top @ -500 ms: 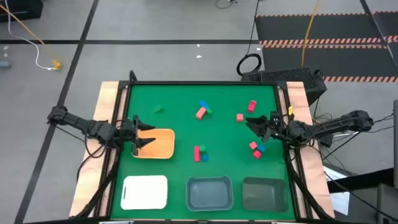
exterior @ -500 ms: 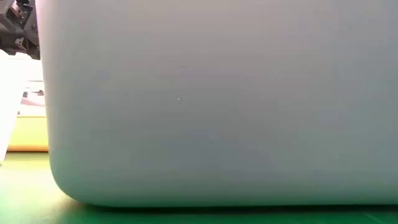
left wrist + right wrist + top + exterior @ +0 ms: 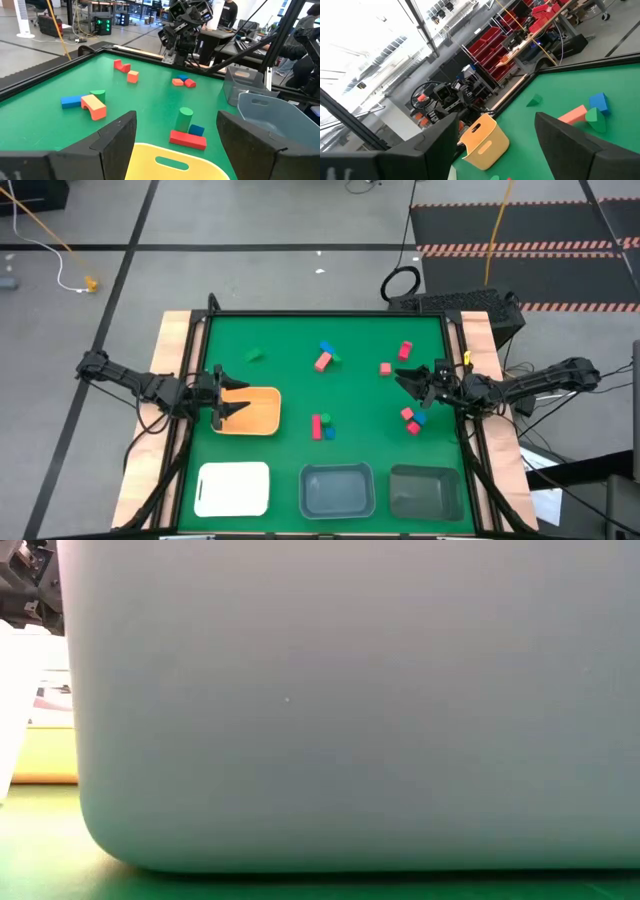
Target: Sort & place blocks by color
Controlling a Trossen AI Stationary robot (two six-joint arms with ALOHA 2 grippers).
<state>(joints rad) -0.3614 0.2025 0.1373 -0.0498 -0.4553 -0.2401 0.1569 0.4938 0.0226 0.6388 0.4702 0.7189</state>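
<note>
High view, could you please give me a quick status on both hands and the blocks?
Left hand open above orange plastic tray, empty. Right hand open, empty. Small coloured blocks all loose on green mat. Nothing blocking.

Even, bright light with soft shadows; the low view looks blurred by a grey tray (image 3: 350,700).

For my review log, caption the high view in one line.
Both grippers, left and right, hover open over the green table; scattered blocks unsorted.
</note>
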